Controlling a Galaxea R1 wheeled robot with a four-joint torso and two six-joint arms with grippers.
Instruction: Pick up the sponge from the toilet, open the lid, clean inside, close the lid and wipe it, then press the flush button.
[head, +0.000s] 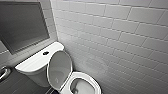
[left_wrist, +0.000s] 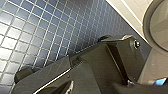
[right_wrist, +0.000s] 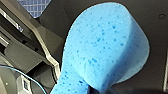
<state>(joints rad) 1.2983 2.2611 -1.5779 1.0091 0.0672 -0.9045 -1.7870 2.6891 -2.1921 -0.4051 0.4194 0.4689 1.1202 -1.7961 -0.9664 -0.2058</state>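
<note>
Standing open: the lid (head: 59, 68) is tipped up against the tank of the toilet (head: 35, 68), its greyish underside facing forward (so the opening step looks done).
Bowl: the white oval bowl (head: 86, 76) lies uncovered at the lower edge of the head view, beside a wall (head: 120, 37) of white tiles.
Button: the flush button (head: 45, 53) is small, dark and round, in the middle of the tank top, just behind the raised lid.
Sponge: the sponge (right_wrist: 105, 50) is bright blue and speckled with pores. It looms large in the right wrist view, up in the air in front of the robot's own dark body, and its narrow end runs back toward the right hand (right_wrist: 93, 89).
Right hand: judged to be clamped on the sponge's narrow end; the grip itself is mostly hidden behind the foam.
Left hand: cannot tell whether it is apart or together; its wrist view looks across a floor (left_wrist: 37, 32) of small dark blue tiles.
Handling, sponge: light and soft. It should squash under a pinch and spring back, so a hold across the narrow waist looks surest, leaving the broad lobe free to scrub.
Handling, lid: thin, smooth plastic on a hinge, likely slippery; the front rim is the place to push or take.
Step in hand: probably cleaning inside the bowl.
</note>
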